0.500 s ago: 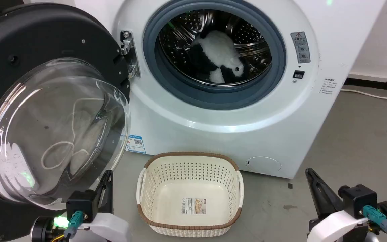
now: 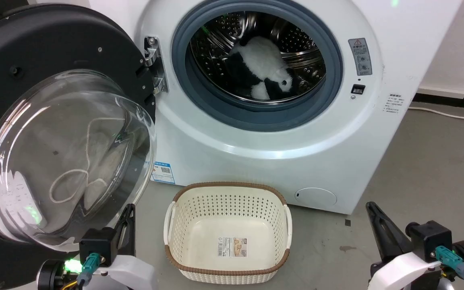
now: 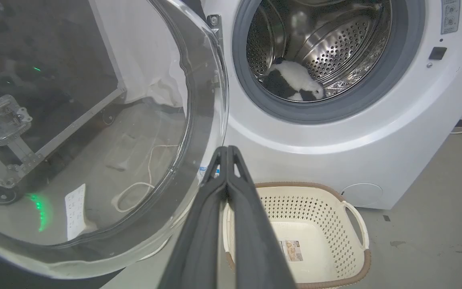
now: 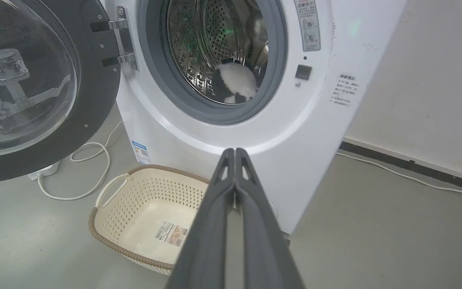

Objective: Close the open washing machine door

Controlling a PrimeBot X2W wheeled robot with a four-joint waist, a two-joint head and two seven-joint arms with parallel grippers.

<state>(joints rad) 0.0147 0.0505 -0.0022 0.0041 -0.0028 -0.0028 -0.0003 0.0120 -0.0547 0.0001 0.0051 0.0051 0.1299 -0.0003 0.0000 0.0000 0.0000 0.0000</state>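
Observation:
The white washing machine (image 2: 280, 133) stands ahead with its grey-ringed drum opening uncovered and a black-and-white plush toy (image 2: 262, 68) inside. The washing machine door (image 2: 46, 52), a black disc with a bulging glass bowl (image 2: 63, 157), is swung wide open on its left-side hinge (image 2: 153, 64). My left gripper (image 2: 129, 207) sits low, just under the glass bowl's lower edge, fingers pressed shut on nothing (image 3: 227, 149). My right gripper (image 2: 371, 205) rests at the lower right, clear of the machine, also shut and empty (image 4: 235, 151).
A cream perforated laundry basket (image 2: 228, 274) with a brown rim sits empty on the grey floor in front of the machine, between my grippers. A white cable (image 4: 82, 192) loops on the floor under the door. A wall (image 2: 457, 52) is to the right.

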